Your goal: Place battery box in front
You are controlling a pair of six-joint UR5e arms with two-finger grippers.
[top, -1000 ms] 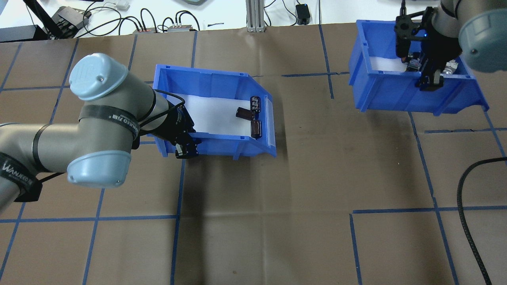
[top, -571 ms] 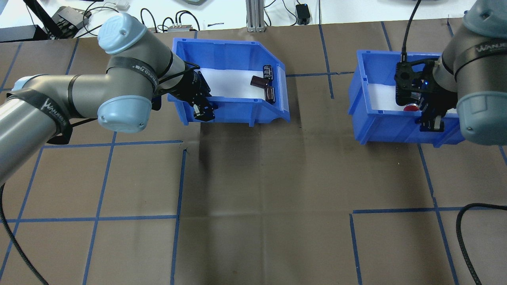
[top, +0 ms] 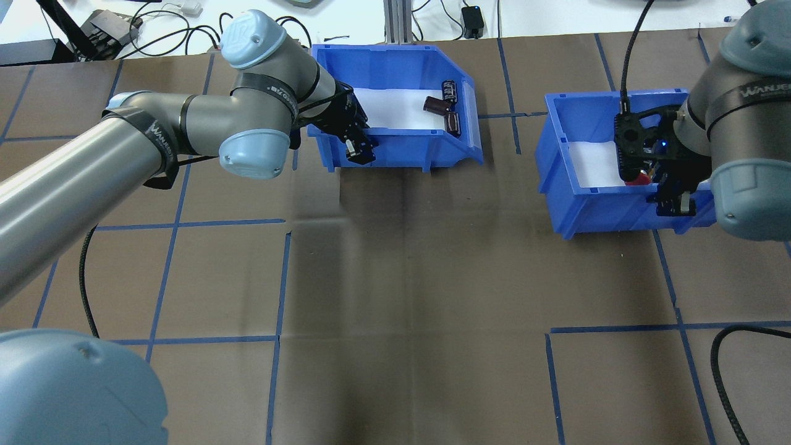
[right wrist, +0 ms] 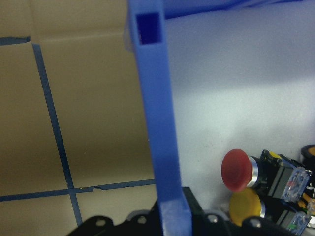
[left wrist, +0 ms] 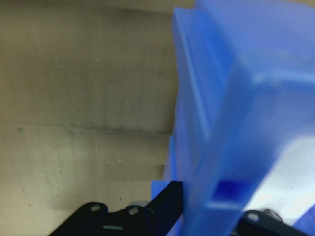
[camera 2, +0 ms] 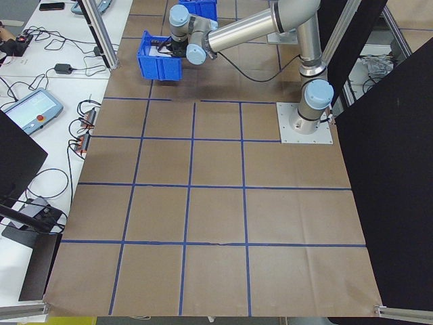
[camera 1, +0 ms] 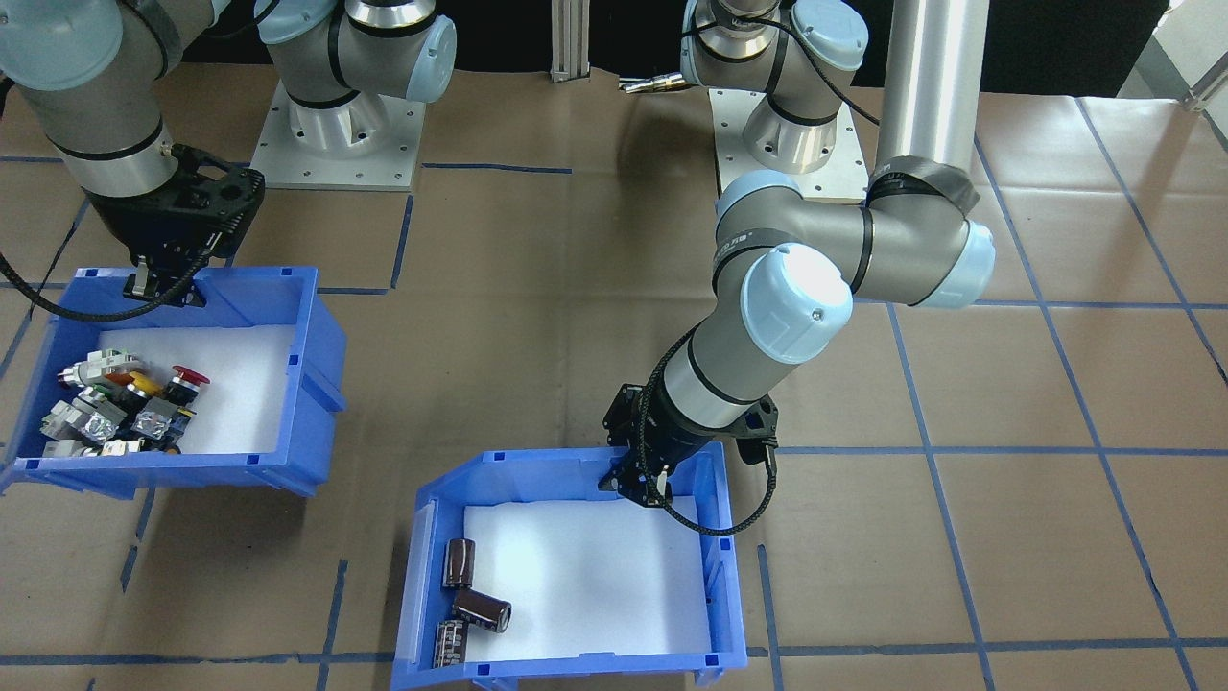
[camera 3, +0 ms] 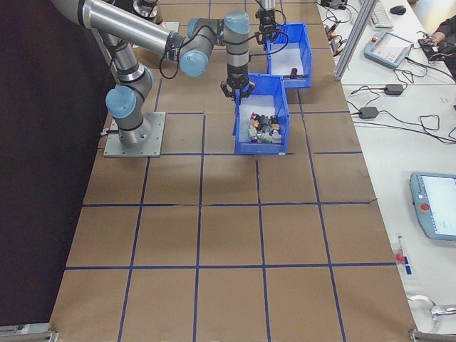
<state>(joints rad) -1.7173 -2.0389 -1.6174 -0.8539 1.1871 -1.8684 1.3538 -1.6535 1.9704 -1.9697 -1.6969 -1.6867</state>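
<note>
The left end effector [top: 360, 150] gripped the battery box [top: 395, 159] by its wall at the worktop's [top: 395, 278] far edge; next, probably lowering and release.

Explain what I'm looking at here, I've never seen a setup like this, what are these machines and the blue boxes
These are two robot arms bolted to a paper-covered table, filmed from above, from across the table, from both ends, and by a small camera on each wrist. Each arm ends in a gripper with two fingers. The left gripper is clamped on the wall of the battery box, a blue bin holding three dark cylinders, near the table's far edge. The right gripper is clamped on the wall of a second blue bin, which holds colourful push-button switches. The wrist views show each bin wall between the fingers.
</note>
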